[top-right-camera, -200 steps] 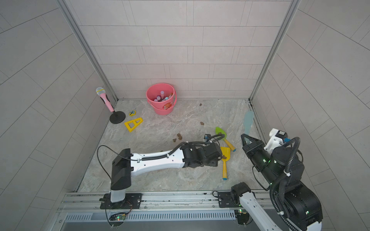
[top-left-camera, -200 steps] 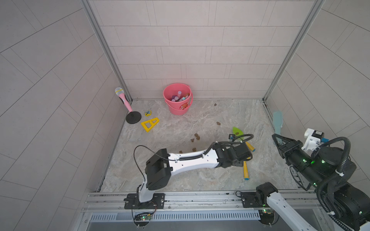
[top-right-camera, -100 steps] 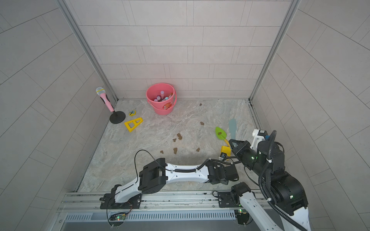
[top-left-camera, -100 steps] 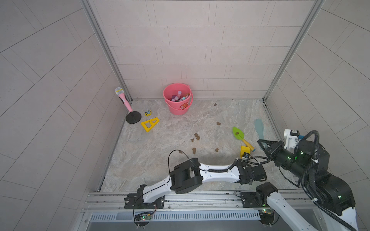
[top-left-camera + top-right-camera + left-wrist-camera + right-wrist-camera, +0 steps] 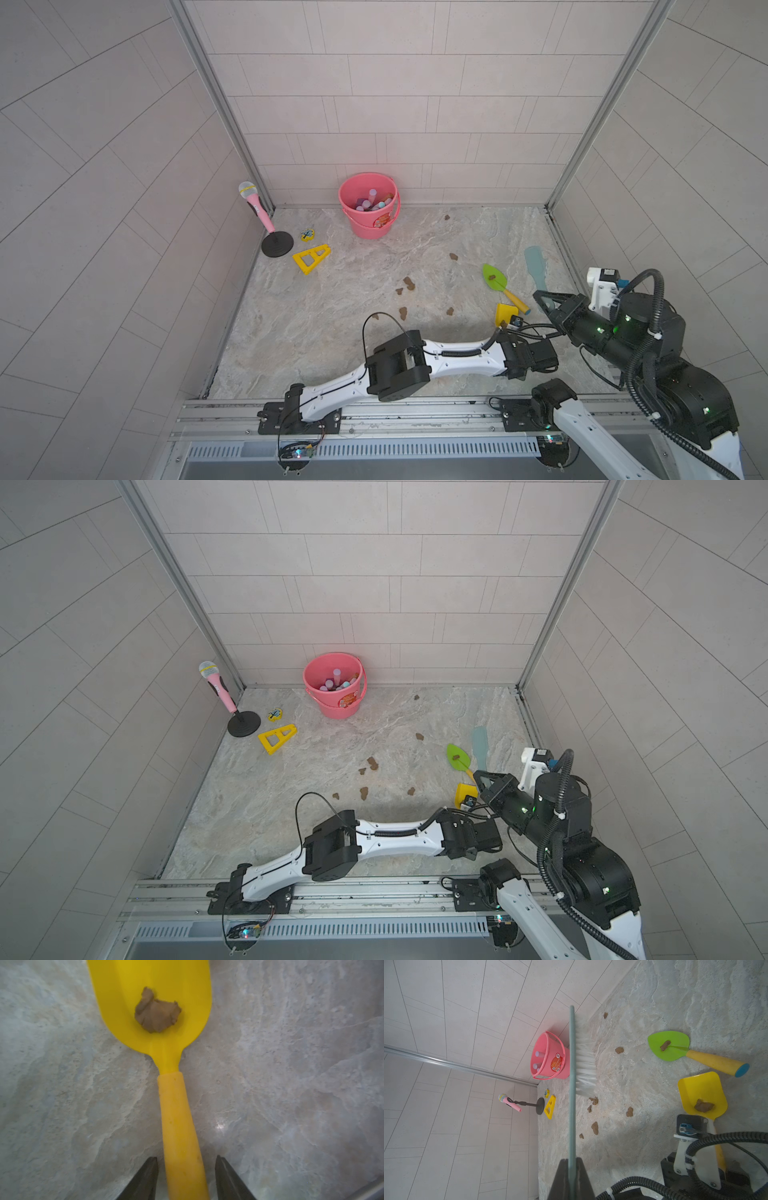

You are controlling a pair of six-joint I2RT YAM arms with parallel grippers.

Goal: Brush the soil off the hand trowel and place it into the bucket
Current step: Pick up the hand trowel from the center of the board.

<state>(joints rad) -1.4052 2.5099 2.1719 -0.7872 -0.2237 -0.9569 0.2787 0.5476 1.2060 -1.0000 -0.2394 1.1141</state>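
Left claw is lining up on the yellow trowel's handle; right claw is holding the brush ready.

Left claw [image 5: 186,1157] is straddling the handle of the yellow hand trowel [image 5: 176,1109], jaws spread with a sliver of gap each side, not yet pinching. It is probably going low on the handle to leave the blade free for brushing. The trowel is lying flat, face up, on the worktop [image 5: 332,332] near the front edge. Its long axis is running near-to-far, handle toward the robot and blade pointing at the back wall, with one soil lump [image 5: 156,1014] sitting in the hollow. Right claw [image 5: 572,1165] is pinching the brush [image 5: 571,1084] by its thin handle, likely waiting to sweep. Beyond, a green trowel [image 5: 712,1061] is lying with its own lump, and loose lumps [image 5: 409,283] are dotting mid-worktop. The bucket [image 5: 360,227] is standing upright by the back wall, well apart.
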